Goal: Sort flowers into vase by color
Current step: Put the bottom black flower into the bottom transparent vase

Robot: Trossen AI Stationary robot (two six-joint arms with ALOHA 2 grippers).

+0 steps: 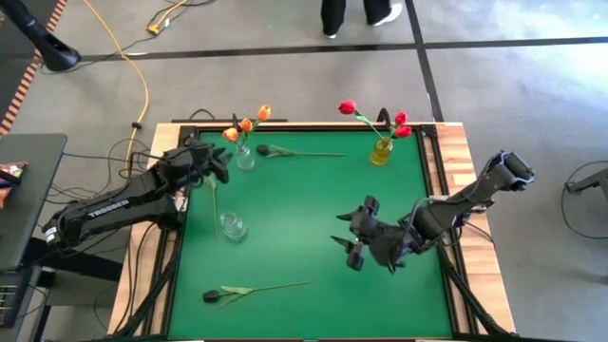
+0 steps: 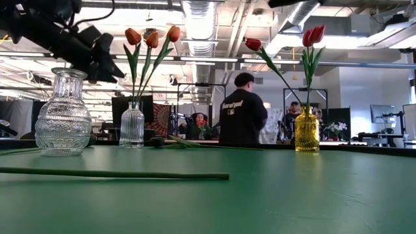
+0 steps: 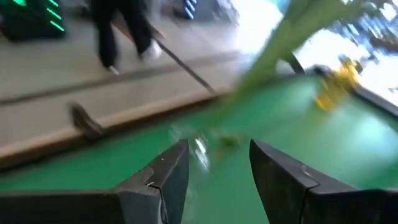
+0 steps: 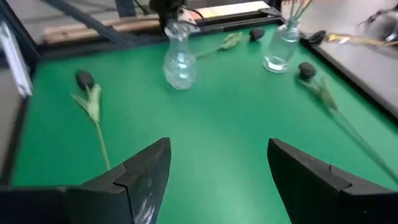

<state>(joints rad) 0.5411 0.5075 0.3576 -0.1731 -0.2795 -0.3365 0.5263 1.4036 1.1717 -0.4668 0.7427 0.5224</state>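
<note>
Left gripper (image 1: 211,173) empty and part open near the clear vase (image 1: 231,226) of orange tulips; right gripper (image 1: 356,244) open. Stem light, flexible: grasp mid-stem

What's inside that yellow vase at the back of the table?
The yellow vase holds three red tulips, their green stems leaning out over the rim. The tinted glass hides the stem ends, so whether there is water inside cannot be seen.
</note>
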